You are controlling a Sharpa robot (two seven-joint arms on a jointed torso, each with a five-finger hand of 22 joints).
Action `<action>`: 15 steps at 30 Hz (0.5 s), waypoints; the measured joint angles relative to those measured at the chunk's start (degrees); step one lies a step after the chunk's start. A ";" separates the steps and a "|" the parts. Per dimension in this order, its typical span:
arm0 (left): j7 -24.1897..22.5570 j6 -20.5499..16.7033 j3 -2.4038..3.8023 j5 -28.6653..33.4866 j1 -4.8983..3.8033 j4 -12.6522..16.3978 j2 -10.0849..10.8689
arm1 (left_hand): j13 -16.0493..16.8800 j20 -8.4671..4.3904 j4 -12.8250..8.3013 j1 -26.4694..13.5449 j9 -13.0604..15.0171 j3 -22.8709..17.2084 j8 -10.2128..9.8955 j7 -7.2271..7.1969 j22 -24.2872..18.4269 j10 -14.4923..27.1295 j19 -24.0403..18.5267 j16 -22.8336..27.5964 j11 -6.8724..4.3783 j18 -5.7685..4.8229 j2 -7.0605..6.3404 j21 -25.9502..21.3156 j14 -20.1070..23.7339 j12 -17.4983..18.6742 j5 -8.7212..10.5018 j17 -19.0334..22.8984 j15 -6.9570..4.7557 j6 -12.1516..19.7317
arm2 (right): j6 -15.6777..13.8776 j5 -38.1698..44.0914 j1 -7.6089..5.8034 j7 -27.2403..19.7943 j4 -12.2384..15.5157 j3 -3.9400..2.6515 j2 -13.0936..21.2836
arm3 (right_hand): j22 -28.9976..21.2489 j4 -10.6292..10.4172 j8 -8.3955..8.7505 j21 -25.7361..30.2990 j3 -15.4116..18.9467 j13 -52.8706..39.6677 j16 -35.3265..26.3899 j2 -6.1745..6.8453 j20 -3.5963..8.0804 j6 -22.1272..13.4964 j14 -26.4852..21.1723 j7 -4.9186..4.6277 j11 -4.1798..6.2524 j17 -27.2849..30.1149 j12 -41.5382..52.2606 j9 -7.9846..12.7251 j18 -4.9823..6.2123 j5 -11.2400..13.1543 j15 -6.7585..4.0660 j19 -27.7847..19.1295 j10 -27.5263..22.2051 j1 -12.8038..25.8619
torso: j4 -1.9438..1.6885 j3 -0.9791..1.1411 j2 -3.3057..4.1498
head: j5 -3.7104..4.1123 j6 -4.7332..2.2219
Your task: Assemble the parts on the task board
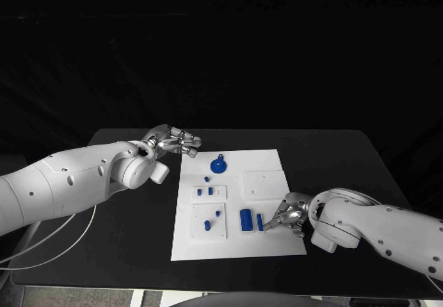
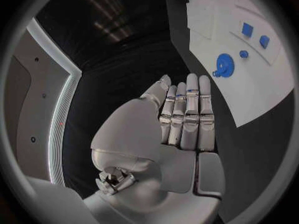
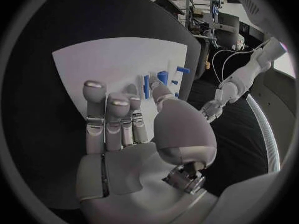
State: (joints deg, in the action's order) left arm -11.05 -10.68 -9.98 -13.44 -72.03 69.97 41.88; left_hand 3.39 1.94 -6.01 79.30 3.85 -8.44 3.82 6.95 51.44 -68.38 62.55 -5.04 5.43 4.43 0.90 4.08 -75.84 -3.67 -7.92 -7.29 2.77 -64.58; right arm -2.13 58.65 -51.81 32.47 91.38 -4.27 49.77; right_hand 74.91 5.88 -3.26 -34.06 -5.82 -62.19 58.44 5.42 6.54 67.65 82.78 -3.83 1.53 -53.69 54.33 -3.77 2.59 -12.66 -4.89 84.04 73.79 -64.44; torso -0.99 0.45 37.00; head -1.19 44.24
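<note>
The white task board lies mid-table. On it are a blue gear, small blue pieces in raised holders, a blue block and a thin blue bar beside it. My right hand hovers over the board's near right part. In the right wrist view its thumb and a finger flank the bar, next to the block; whether they grip it is unclear. My left hand hovers off the board's far left corner, fingers straight, holding nothing. The gear lies to its right.
Two white square holders sit on the board's left half. Black table surrounds the board, with bare room on the left and at the far side. Cables hang off the table's left front.
</note>
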 measured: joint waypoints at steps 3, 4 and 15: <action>-0.13 -0.05 -0.01 0.58 0.00 -0.47 -0.11 | 0.00 0.00 0.00 0.00 0.00 0.00 0.00 0.00 -0.05 0.00 0.00 0.00 0.00 0.00 0.00 0.00 0.00 0.00 0.00 0.00 0.00 0.00 | -0.10 -2.34 -0.62 -3.70 -1.64 -0.40 0.16 | 0.00 -1.03 -0.19 2.00 2.57 0.48 -0.65 -0.67 0.00 -0.17 -0.39 -0.16 0.00 0.15 0.00 -0.37 0.92 0.07 -0.23 0.00 -0.60 -1.12 | 0.08 -0.11 -0.17 | 0.32 -1.07; -0.17 -0.07 -0.02 0.83 0.01 -0.68 -0.16 | 0.00 0.00 0.00 0.00 0.00 0.00 0.00 0.00 -0.05 0.00 0.00 0.00 0.00 0.00 0.00 0.00 0.00 0.00 0.00 0.00 0.00 0.00 | -0.16 -3.21 -0.98 -5.12 -2.37 -0.52 0.11 | 0.00 -1.14 -0.19 2.50 3.07 0.61 -0.85 -0.99 0.00 -0.17 -0.39 -0.17 0.00 0.22 0.00 -0.41 0.92 0.23 -0.23 0.00 -0.60 -1.44 | 0.12 -0.14 -0.26 | 0.40 -1.42; -2.11 -0.39 -0.02 5.14 -0.26 -3.89 -0.99 | 0.00 0.42 -0.26 0.69 0.00 -0.25 0.00 -0.61 0.32 -0.73 -1.13 1.27 -0.31 -0.01 0.09 0.00 1.86 0.00 0.00 0.93 0.83 -0.61 | -3.51 -16.81 -6.52 -26.52 -18.85 -2.71 -5.60 | -8.67 5.02 -0.22 25.27 7.23 14.95 -14.57 -6.60 -1.32 -0.88 -6.11 -0.46 -0.73 10.35 -14.49 -0.34 0.90 -0.88 0.97 -2.75 -6.43 -5.07 | 0.43 -0.35 -2.25 | 1.58 -6.45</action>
State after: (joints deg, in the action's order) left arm -13.17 -11.07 -10.00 -8.31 -72.29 66.08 40.89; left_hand 3.39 2.36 -6.27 79.99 3.85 -8.69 3.82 6.34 51.76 -69.11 61.42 -3.78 5.12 4.42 0.99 4.08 -73.98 -3.67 -7.92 -6.36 3.60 -65.20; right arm -5.64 41.84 -58.33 5.95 72.53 -6.98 44.17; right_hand 66.24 10.90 -3.47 -8.80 1.41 -47.23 43.87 -1.18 5.22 66.77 76.67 -4.29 0.80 -43.34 39.83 -4.11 3.49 -13.54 -3.92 81.29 67.36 -69.51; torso -0.56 0.10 34.75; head 0.39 37.79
